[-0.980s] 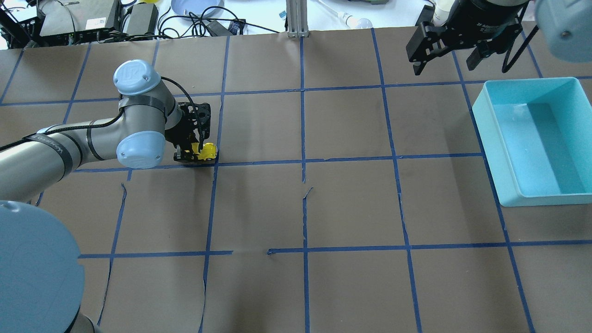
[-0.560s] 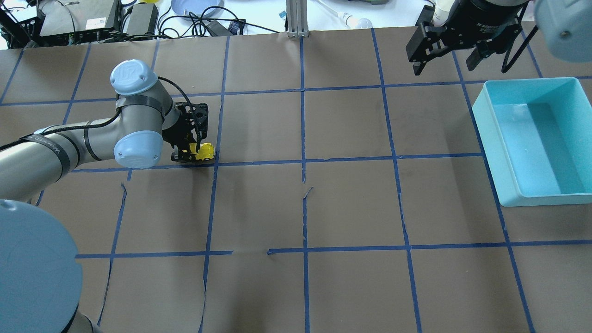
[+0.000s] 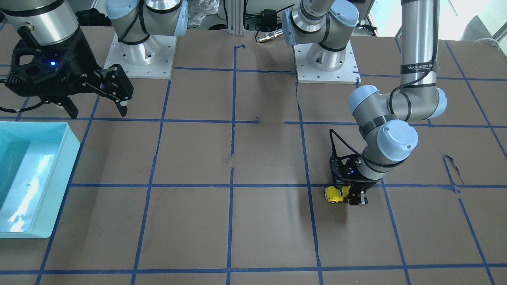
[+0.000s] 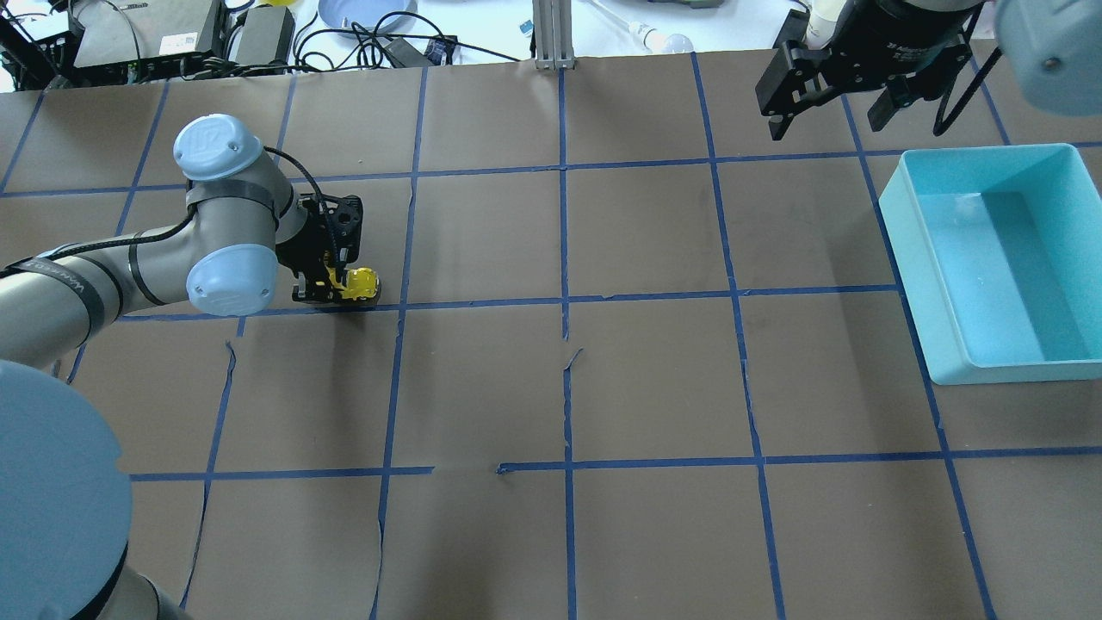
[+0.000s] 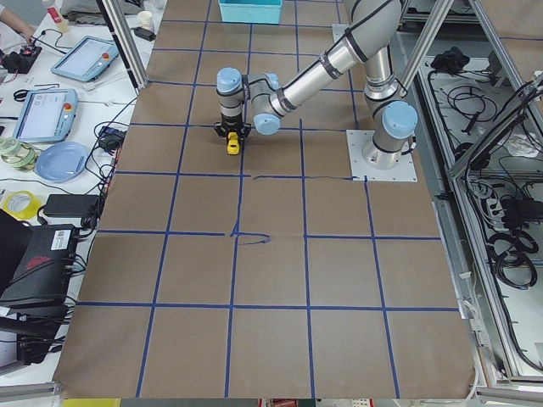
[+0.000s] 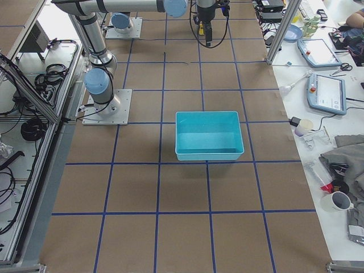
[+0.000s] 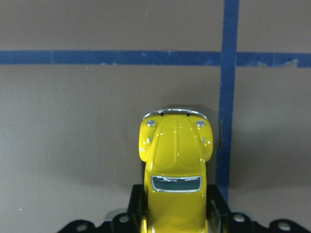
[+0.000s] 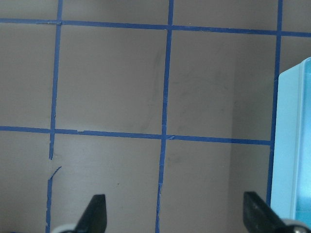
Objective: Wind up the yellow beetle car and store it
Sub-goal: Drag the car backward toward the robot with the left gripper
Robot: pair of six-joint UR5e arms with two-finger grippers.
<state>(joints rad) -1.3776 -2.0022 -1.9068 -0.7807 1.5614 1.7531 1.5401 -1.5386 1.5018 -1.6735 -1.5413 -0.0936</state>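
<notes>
The yellow beetle car (image 4: 360, 283) sits on the brown table at the left, on a blue tape line. My left gripper (image 4: 331, 288) is shut on its rear half, low at the table. The car also shows in the front-facing view (image 3: 336, 194) and fills the left wrist view (image 7: 176, 165), nose pointing away, clamped between the black fingers (image 7: 136, 206). My right gripper (image 4: 831, 110) hangs open and empty high at the back right, its fingertips (image 8: 95, 213) spread wide in the right wrist view. The turquoise bin (image 4: 1059, 164) stands at the right edge.
The table is brown paper with a blue tape grid (image 4: 564, 301). The bin (image 3: 59, 130) is empty in the front-facing view. Cables, boxes and a plate lie beyond the far edge (image 4: 362, 17). The arm bases (image 3: 324, 63) stand on the robot's side.
My left gripper has dragged the car leftwards along the blue tape line, by about half a car length. The right arm has not moved.
</notes>
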